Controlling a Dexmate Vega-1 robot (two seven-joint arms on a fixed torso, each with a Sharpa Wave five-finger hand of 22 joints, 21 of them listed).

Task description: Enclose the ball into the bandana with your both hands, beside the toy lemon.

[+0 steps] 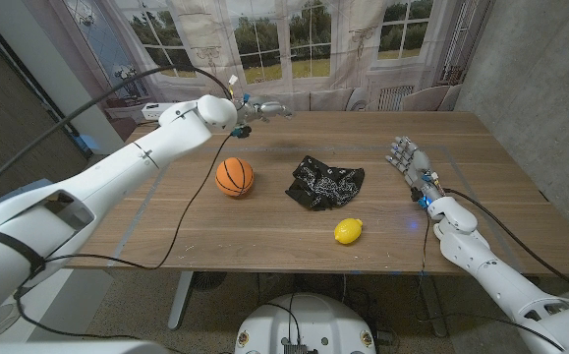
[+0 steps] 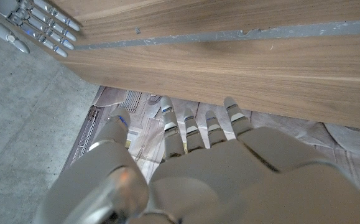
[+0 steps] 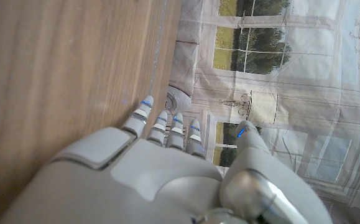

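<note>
A wooden table (image 1: 264,246) with a pale taped rectangle on its top stands before a curtained window backdrop (image 1: 294,39). On it you have 3 loose things, 1 of each: an orange basketball-patterned ball (image 1: 234,176), a crumpled black bandana with white print (image 1: 324,184), and a yellow toy lemon (image 1: 348,231). The ball sits just left of the bandana, apart from it; the lemon lies just in front of the bandana, nearer the table's front edge. Nothing is wrapped in the bandana that you can see.

Your left hand (image 1: 255,110) hangs over the far left part of the table, behind the ball, fingers extended and holding nothing. Your right hand (image 1: 410,162) stands at the right side, fingers straight and apart, empty, well clear of the bandana. Bare wood lies between each hand and the 3 things.
</note>
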